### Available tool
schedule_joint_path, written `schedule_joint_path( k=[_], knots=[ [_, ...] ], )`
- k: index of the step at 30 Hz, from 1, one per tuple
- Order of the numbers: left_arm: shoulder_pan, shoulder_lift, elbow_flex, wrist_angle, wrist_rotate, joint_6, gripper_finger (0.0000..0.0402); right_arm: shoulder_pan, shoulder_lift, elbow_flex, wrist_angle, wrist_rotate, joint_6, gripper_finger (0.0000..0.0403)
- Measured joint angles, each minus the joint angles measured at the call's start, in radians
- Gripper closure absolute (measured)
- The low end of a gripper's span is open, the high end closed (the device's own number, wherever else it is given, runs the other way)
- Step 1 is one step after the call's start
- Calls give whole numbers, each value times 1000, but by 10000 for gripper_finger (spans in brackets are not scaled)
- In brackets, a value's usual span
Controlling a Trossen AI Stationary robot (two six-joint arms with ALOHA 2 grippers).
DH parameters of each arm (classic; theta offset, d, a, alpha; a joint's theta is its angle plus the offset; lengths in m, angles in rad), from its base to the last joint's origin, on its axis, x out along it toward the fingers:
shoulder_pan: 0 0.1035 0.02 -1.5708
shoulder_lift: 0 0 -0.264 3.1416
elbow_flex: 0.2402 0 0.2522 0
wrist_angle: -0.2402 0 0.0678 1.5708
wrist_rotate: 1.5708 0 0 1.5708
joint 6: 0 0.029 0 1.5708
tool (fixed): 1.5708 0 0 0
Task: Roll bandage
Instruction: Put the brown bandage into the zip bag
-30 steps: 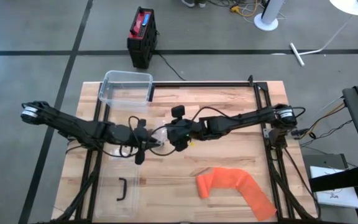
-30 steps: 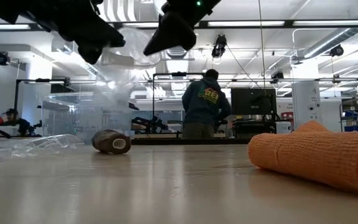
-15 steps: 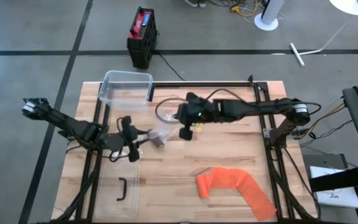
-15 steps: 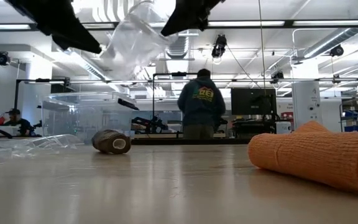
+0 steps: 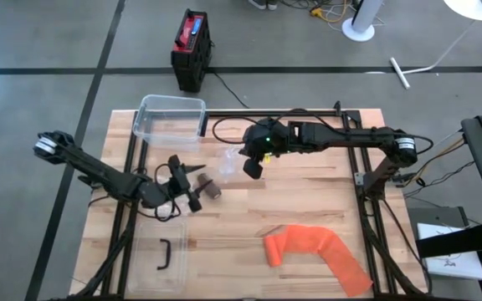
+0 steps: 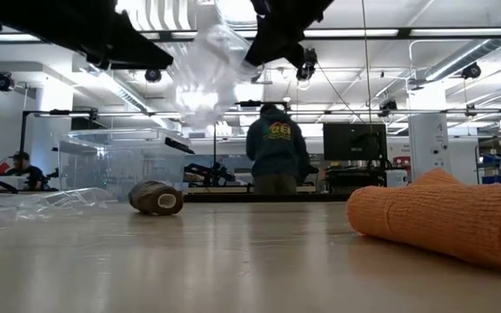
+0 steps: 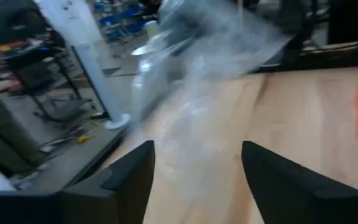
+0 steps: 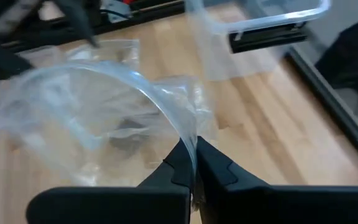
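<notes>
Left gripper [image 5: 192,182] now released and apart, right gripper [image 8: 193,163] pinching plastic bag [image 8: 98,118]

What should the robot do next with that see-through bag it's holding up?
Probably carry the clear plastic bag aside and drop it. The right end effector is shut on the bag's edge, the bag hangs empty, and the brown bandage roll lies on the table by the open left end effector.

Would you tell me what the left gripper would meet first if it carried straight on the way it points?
Probably the clear plastic bag hanging ahead of the open left gripper; depth is uncertain.
</notes>
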Motion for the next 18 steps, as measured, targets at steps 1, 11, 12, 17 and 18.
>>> schedule_joint_path(
  k=[1,11,12,17,18],
  knots=[
    [7,9,0,3,-8,4,163,0,0,0,3,-19,6,403],
    [71,104,29,10,-80,42,195,2,0,0,20,-175,60,403],
    [72,113,37,11,-80,43,218,2,0,0,20,-177,58,403],
    [76,135,67,10,-80,43,377,2,0,0,25,-177,24,402],
    [78,135,69,9,-80,42,385,2,0,0,32,-177,14,400]
  ],
)
